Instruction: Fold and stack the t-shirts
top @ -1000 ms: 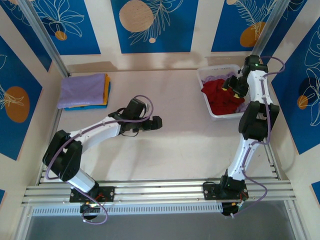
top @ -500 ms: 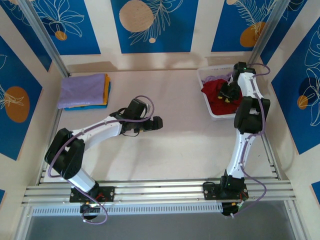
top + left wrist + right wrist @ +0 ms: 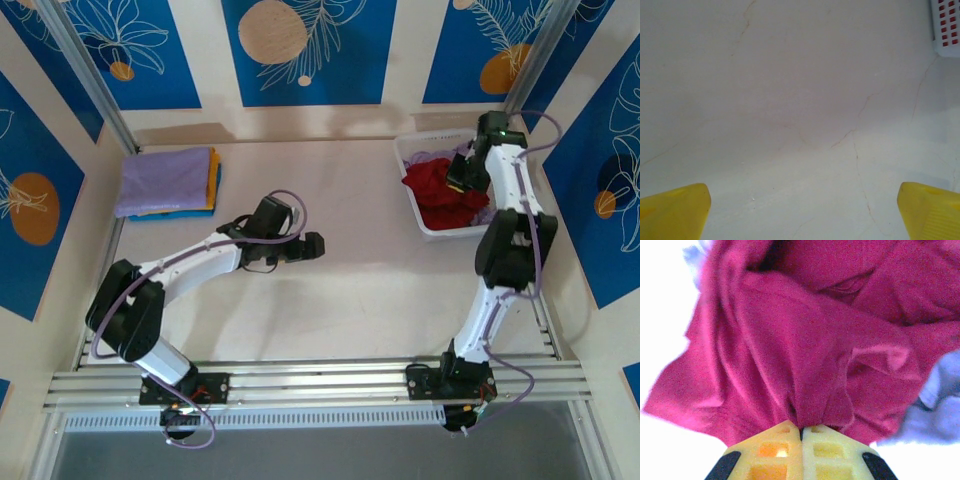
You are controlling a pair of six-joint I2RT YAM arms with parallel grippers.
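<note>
A dark red t-shirt (image 3: 435, 187) lies crumpled in the white basket (image 3: 412, 153) at the back right. My right gripper (image 3: 462, 172) is over the basket, shut on a pinch of the dark red t-shirt (image 3: 805, 355), whose cloth bunches right at the closed yellow fingertips (image 3: 782, 437). Pale lavender cloth (image 3: 935, 410) peeks out under it. At the back left sits a folded stack of t-shirts (image 3: 168, 182), lavender on top with orange-yellow and blue edges. My left gripper (image 3: 316, 246) hovers over the bare table centre, open, its yellow fingers (image 3: 672, 210) wide apart with nothing between.
The basket's lattice corner (image 3: 946, 25) shows at the top right of the left wrist view. Blue patterned walls close in the table on three sides. The aluminium rail (image 3: 320, 382) runs along the near edge by the arm bases.
My right gripper dipped into the basket, shut on the dark red t-shirt and rose slightly. The left arm has stayed put.
</note>
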